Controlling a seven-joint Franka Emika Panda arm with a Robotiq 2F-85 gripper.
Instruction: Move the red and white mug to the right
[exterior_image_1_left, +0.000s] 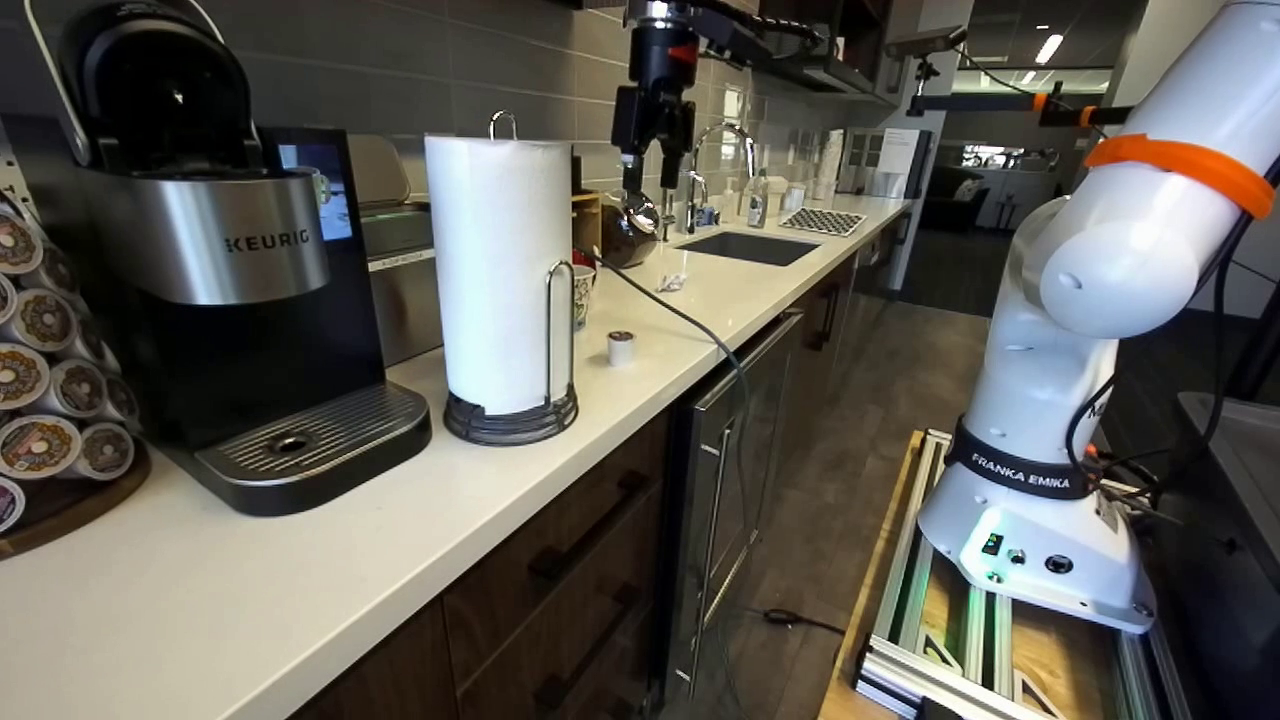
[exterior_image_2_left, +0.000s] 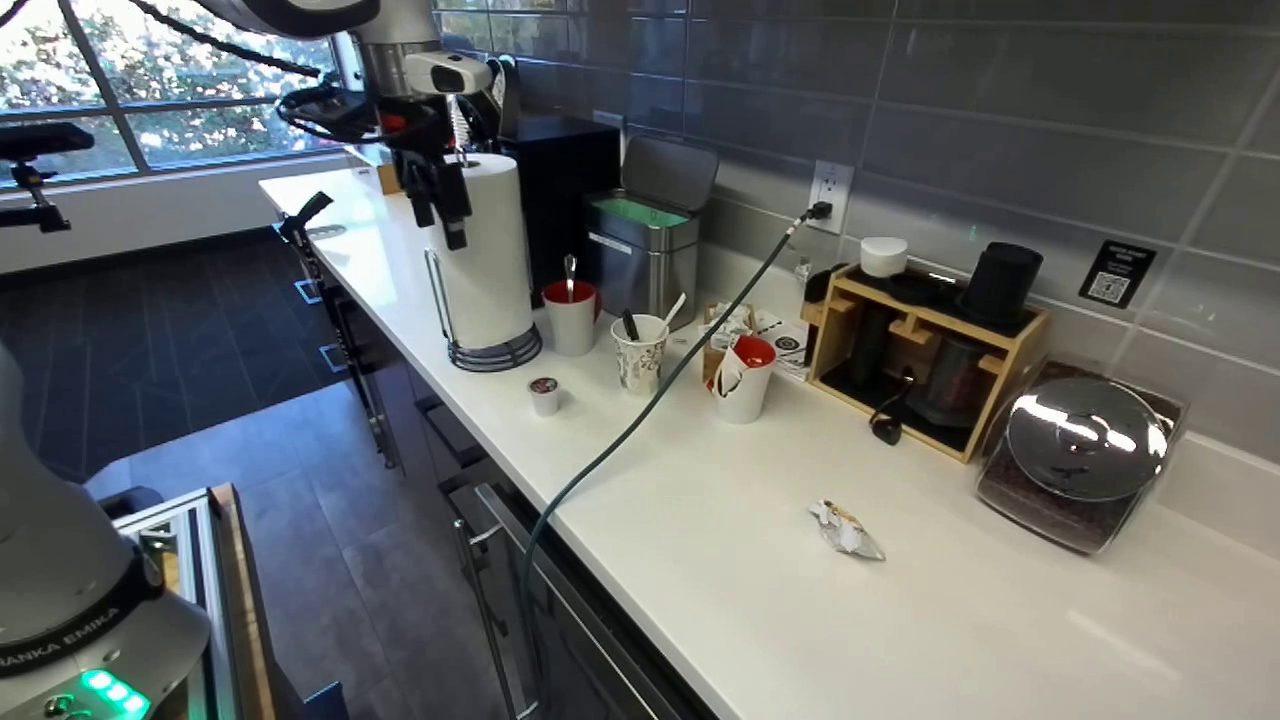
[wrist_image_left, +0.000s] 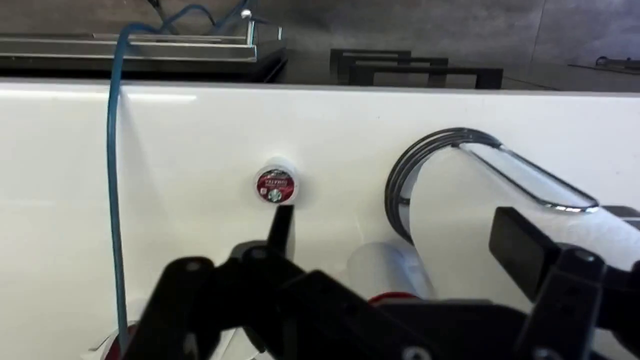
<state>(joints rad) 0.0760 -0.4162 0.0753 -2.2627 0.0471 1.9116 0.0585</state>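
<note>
Standing on the counter (exterior_image_2_left: 720, 540) beside the tall paper roll (exterior_image_2_left: 482, 262), with your gripper (exterior_image_1_left: 651, 178) spread wide and holding nothing, the red and white mug (exterior_image_2_left: 572, 328) you likely want isn't picked up, so grabbing and moving it seem left to do.

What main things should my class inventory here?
Cylindrical mugs: 2, red and white, on counter
Patterned paper cup: 1, white, between mugs
Boxy coffee maker: 1, black-silver, on counter
Paper towel roll: 1, white, beside coffee maker
Loose coffee pod: 1, white, near roll
Stacked pods: many, brown-white, beside coffee maker
Metal bin: 1, grey, by wall
Wooden rack: 1, tan, by wall
Lidded jar: 1, clear, beside rack
Crumpled wrapper: 1, white, on counter
Cable: 1, teal, across counter
Robot arm: 1, white, beside counter
Gripper: 1, black, open, above counter
</note>
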